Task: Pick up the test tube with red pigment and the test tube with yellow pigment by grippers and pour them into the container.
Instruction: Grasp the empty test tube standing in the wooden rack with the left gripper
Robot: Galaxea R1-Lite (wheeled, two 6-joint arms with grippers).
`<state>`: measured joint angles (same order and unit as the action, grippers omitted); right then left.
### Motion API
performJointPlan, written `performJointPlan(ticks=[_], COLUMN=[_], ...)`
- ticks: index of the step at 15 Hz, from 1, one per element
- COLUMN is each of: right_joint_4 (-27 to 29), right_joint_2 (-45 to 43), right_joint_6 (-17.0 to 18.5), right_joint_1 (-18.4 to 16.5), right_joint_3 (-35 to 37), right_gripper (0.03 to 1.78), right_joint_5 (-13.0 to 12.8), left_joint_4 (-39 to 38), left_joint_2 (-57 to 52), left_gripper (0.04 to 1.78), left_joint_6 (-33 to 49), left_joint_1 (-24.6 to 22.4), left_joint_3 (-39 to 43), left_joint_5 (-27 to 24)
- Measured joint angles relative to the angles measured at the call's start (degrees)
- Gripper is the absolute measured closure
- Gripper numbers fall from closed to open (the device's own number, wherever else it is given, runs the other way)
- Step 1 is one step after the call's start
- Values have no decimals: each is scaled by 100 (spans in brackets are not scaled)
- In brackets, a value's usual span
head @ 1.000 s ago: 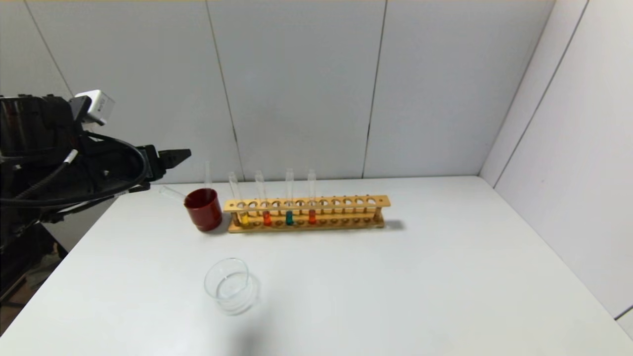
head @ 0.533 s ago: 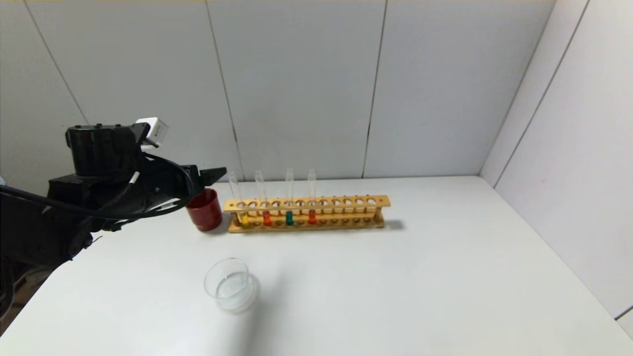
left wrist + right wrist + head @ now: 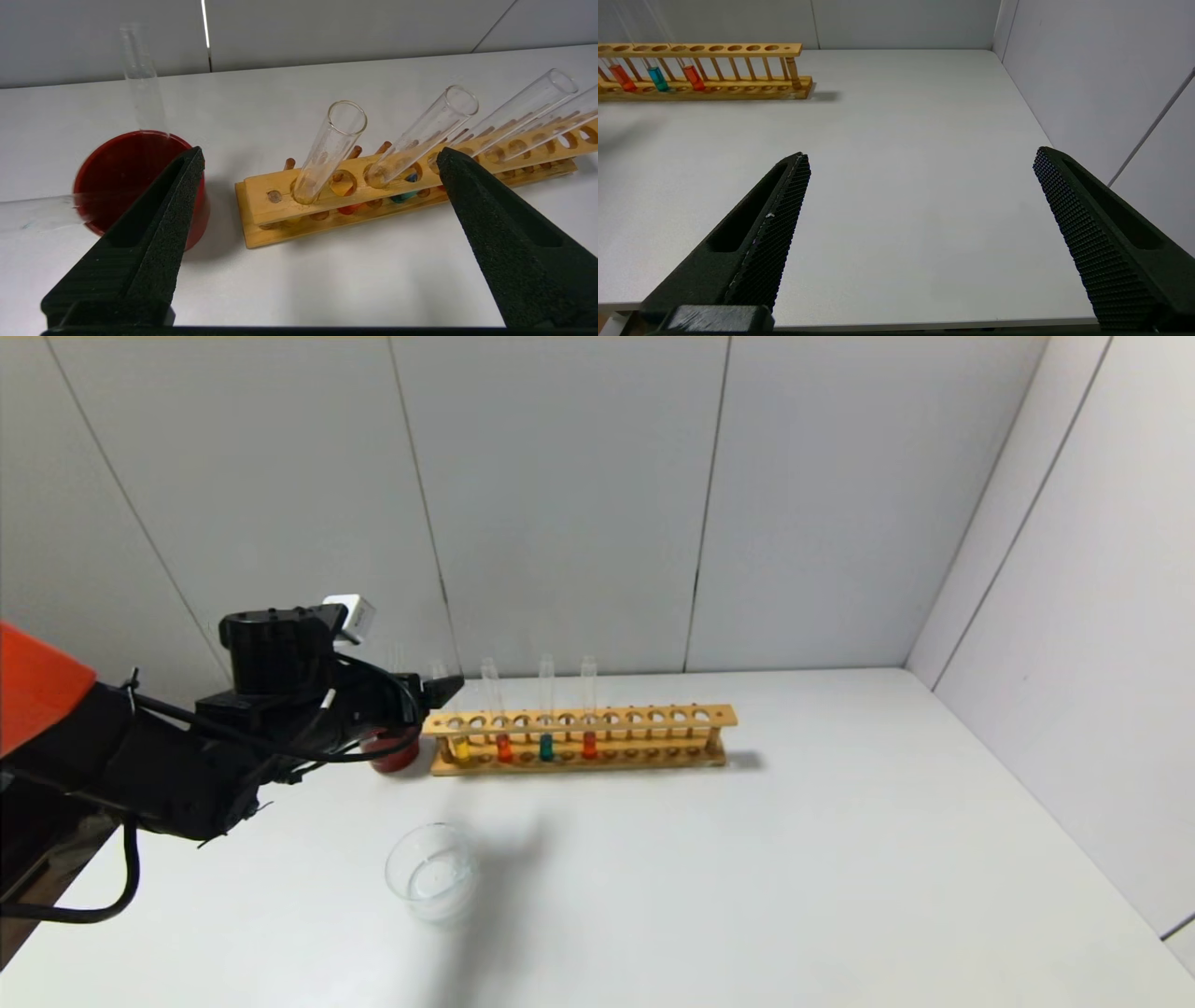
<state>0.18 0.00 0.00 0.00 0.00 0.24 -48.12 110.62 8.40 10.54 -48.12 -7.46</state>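
Rack (image 3: 579, 739) keeps the tubes upright near the container (image 3: 431, 875). Left gripper (image 3: 446, 690), jaws spread, faces its yellow-tube end (image 3: 459, 748), presumably to grasp there. Right gripper (image 3: 920, 161) hangs released, well apart.

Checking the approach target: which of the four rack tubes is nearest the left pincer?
The test tube with yellow pigment, in the wooden rack's leftmost filled hole, beside the open left pincer; the others stand farther right.
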Motion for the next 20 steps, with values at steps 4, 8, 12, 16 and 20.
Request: performJointPlan(ticks=[4, 8, 12, 16, 20], right_joint_4=[0, 0, 0, 0, 0], right_joint_2=[0, 0, 0, 0, 0], right_joint_6=[0, 0, 0, 0, 0], right_joint_1=[0, 0, 0, 0, 0], right_joint_3=[0, 0, 0, 0, 0], right_gripper=[6, 6, 6, 6, 6], right_joint_5=[0, 0, 0, -2, 0], left_joint_4=[-11, -12, -12, -63, -127], left_joint_2=[380, 614, 834, 1006, 1113], left_gripper=[7, 7, 7, 7, 16], left_joint_6=[15, 11, -96, -245, -256], left_joint_1=[63, 65, 65, 67, 69], left_joint_3=[-212, -439, -627, -699, -708], left_joint_5=[27, 46, 258, 300, 302])
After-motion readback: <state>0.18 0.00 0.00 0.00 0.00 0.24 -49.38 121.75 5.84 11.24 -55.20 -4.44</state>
